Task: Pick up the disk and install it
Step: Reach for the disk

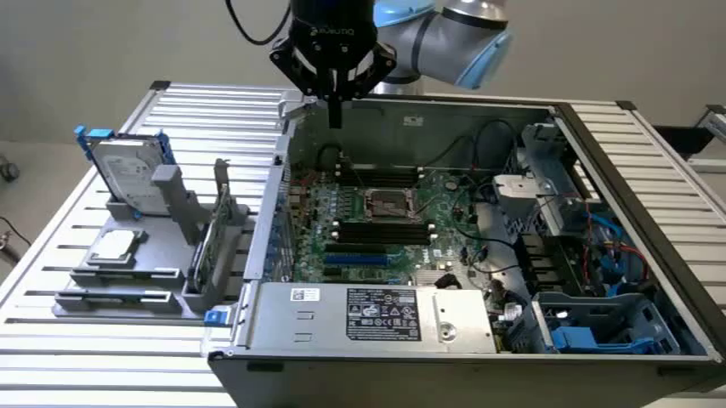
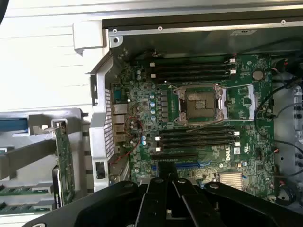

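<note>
Gripper (image 1: 335,117) is fully shut, fingers pressed together w/ nothing in them. In the ext view it hangs pointing down over the far corner of the open PC case (image 1: 477,109), just above the rim. On the wrist cam the gripper (image 2: 165,182) looks straight down onto the mobo (image 2: 199,118) and the bare CPU socket (image 2: 200,104).

The disk (image 1: 127,174) is untouched. It stands upright in the grey fixture (image 1: 125,285) on the slatted table (image 1: 68,365), at the ext view's left, well apart from the gripper, w/ the case side wall (image 1: 272,212) between them. Blue rails show on its edges. A grey post (image 1: 170,191) stands just beside it, the small square chip (image 1: 117,245) lies near it and the green card (image 1: 211,246) stands on edge next to that.

Risks as I judge them:
- Shut fingers reaching the disk would knock it, not grab it; it's upright, so it could tip.
- A low sideways move could clip the case rim.
- The post and card crowd the disk, so a finger may catch there.
- The plastic rails may flex or slip in a grip.
- The bay end of the case is full of loose cables (image 1: 601,238), so a snag is likely.
</note>
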`<state>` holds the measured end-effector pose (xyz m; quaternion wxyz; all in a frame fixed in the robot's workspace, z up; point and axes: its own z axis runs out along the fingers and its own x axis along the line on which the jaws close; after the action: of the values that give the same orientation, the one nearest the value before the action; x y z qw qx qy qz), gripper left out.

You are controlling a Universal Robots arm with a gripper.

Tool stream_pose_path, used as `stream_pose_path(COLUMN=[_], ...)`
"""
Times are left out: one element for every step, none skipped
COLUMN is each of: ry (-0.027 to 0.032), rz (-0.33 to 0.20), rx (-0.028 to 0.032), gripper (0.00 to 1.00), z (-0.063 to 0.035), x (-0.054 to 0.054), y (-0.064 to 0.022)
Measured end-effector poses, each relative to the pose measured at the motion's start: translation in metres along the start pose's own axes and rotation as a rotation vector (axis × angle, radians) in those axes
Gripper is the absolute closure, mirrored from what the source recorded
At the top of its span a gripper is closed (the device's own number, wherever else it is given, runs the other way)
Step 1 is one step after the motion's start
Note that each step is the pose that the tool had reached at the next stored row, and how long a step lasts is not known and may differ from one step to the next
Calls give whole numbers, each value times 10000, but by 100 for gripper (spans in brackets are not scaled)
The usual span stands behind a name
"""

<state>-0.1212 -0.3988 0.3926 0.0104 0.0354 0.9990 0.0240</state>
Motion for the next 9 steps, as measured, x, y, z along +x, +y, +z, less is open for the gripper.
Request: stream_pose_path(ry=[0, 0, 0, 0, 0, -2, -2, -3, -3], rz=[0, 0, -1, -1, 0, -1, -1, -1, 0], rx=[0, 0, 0, 0, 0, 0, 0, 0, 1], gripper=[89, 89, 89, 89, 89, 89, 89, 89, 89], z=[0, 0, 0, 0, 0, 0, 0, 0, -1], x=[0, 0, 0, 0, 0, 1, 1, 7, 41], y=[0, 0, 0, 0, 0, 0, 0, 0, -3])
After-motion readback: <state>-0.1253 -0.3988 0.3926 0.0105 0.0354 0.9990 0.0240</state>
